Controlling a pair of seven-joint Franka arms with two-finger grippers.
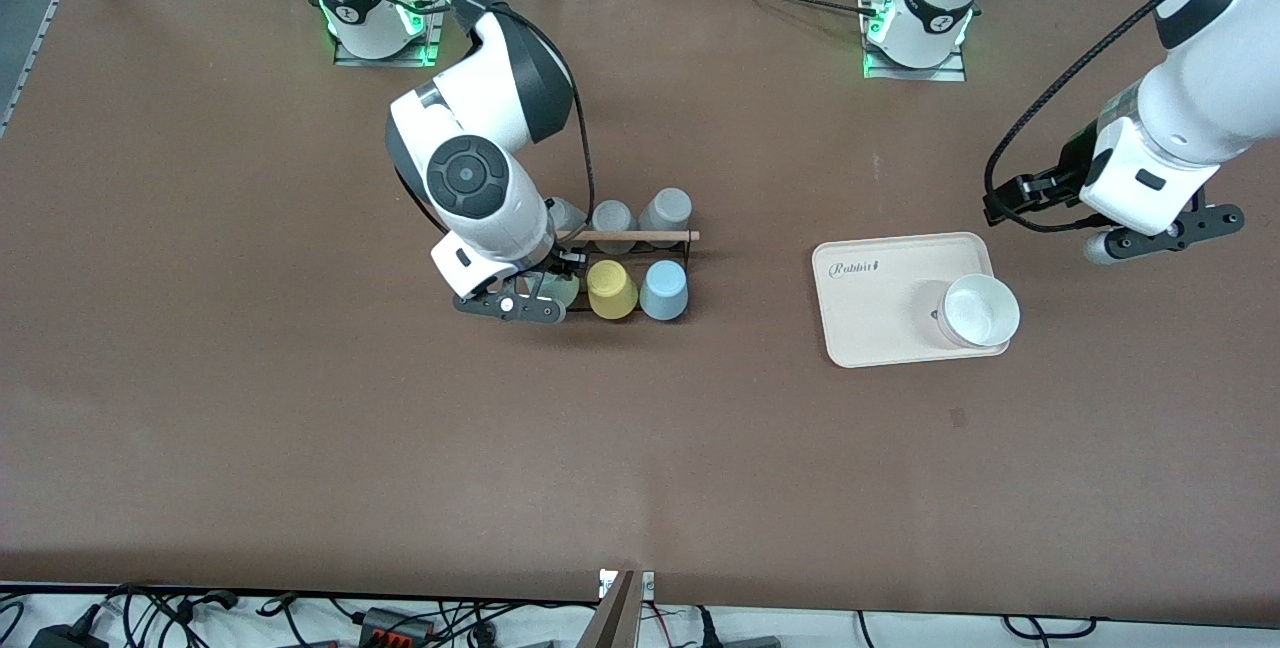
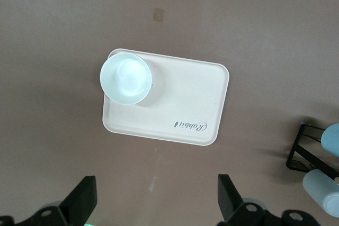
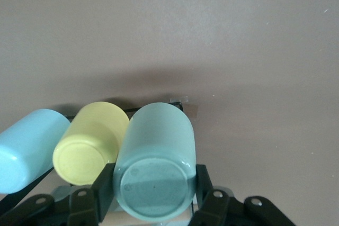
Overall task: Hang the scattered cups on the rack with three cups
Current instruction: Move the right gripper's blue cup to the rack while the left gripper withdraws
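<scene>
while the right arm works at the rack, these lines run from the biggest thing to the smallest.

table: brown surface; the rack stands near its middle, somewhat toward the right arm's end and away from every edge.

tray: cream rectangular tray toward the left arm's end of the table, with a white round bowl on the tray's corner toward the front camera and the left arm's end; neither belongs to the job.

rack: small black wire frame stand with a light wooden rod across its top; grey cups hang on the side nearer the robot bases, and a yellow tumbler and a light blue tumbler hang on the side nearer the front camera.

key relation: the pale mint-green tapered tumbler lies at the rack's end toward the right arm, just beside the yellow tumbler. in the right wrist view its flat base faces the camera and its long axis runs away from the gripper, so the open mouth seems to point at the rack; whether it is seated on a peg is hidden. the right arm is at the rack, the left arm well apart from it.

right gripper: closed on the mint-green tumbler, one finger on each side of its wall near the base.

left gripper: waiting over bare table just off the tray's edge, fingers spread wide, holding nothing.

next move, as a judgement: if the tumbler is seated, release it and draw straight back along that axis.
</scene>
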